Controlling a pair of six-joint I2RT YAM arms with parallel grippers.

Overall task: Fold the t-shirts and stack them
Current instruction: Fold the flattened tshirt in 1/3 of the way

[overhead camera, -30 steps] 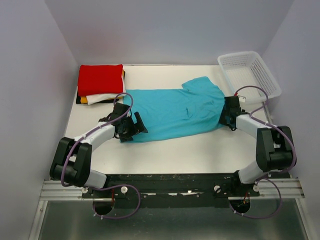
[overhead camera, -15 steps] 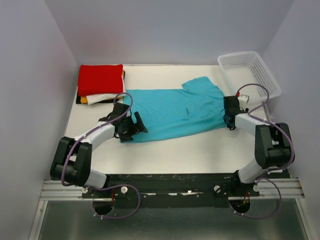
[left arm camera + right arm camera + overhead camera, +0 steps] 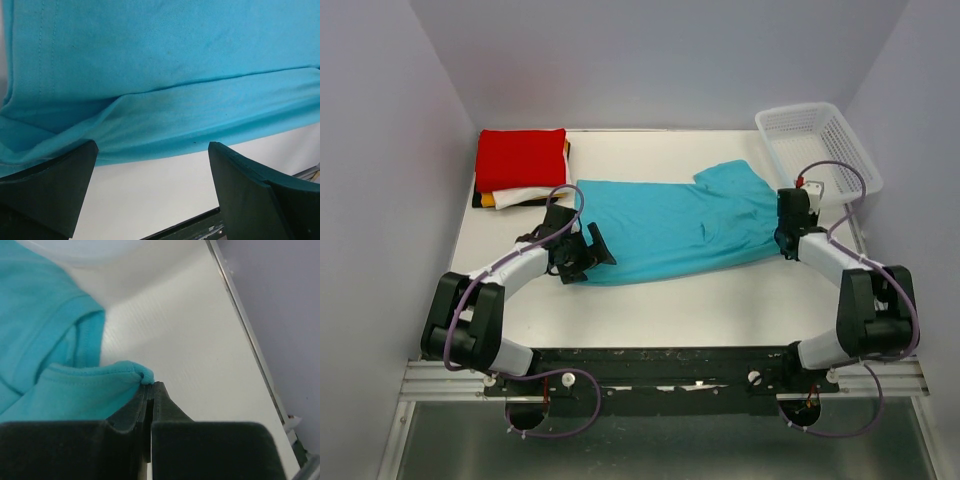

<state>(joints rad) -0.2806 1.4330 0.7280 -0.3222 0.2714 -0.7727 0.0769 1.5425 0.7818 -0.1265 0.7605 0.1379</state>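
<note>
Top external: the folded stack [image 3: 520, 172] sits at the far-left corner of the table [image 3: 720, 300]. A red t-shirt [image 3: 520, 157] is on top, with white, yellow-orange and black edges showing beneath.

Just nearer and right of it, the left gripper [image 3: 582, 250] rests at the left end of the turquoise t-shirt [image 3: 670, 222]. The shirt lies spread flat across the middle of the table, long axis left to right.

Left wrist view: the fingers [image 3: 47, 187] are spread wide. The shirt's near edge lies across the gap with nothing clamped (the cloth looks doubled along that edge).

Right wrist view: the right gripper [image 3: 151, 387] is pressed together on a small corner of the turquoise cloth beside a sleeve hem. The bite is thin.

The white mesh basket [image 3: 817, 145] stands at the far right, apart from the shirt.

Judgement: the step in hand looks like straightening the shirt ahead of a fold.
- The left fingers should close on both layers at the edge before any pull. Otherwise the whole shirt is likely to slide right instead of tautening.
- The right pull should be low, level and gentle, since that thin pinch may slip.
- Steer short of the basket rim.
- Keep the near edge parallel to the table's near side so the fold comes out square enough to match the stack.
</note>
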